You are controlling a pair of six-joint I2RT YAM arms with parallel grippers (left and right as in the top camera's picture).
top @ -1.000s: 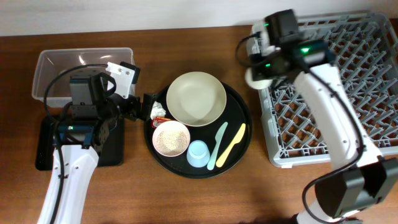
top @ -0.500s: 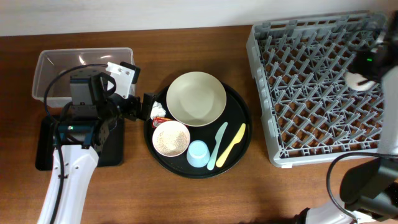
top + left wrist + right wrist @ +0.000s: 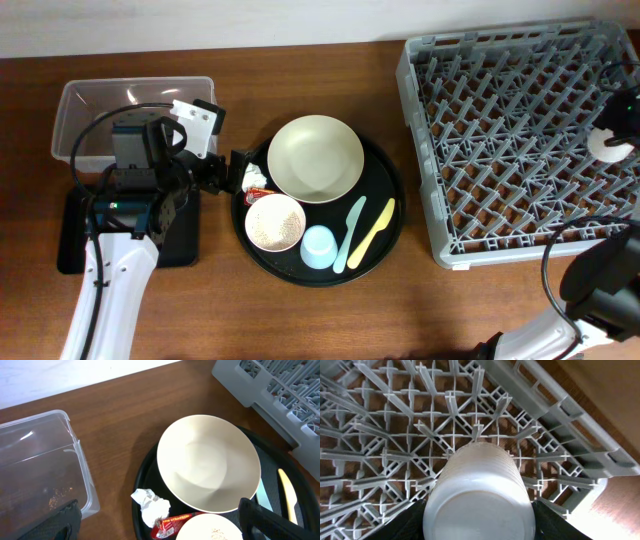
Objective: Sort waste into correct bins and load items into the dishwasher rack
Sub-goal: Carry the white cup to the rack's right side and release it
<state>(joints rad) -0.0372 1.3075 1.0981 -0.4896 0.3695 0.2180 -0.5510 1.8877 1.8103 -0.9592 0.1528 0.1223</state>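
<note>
My right gripper is shut on the small white cup, held bottom toward the camera just above the grey dishwasher rack. From overhead the white cup hangs over the rack near its right edge. My left gripper stands open at the round black tray's left rim, its fingers high above the table, left of the paper wad and red wrapper. On that tray lie the cream plate, the bowl of rice grains, the light-blue cup, the mint-green knife and the yellow knife.
The clear tub stands at the far left with the shallow black rectangular tray in front of it, partly under my left arm. The round black tray sits between them and the rack.
My right arm has swung with the white cup from the rack's far left corner across to its right edge. The left arm has not moved.
</note>
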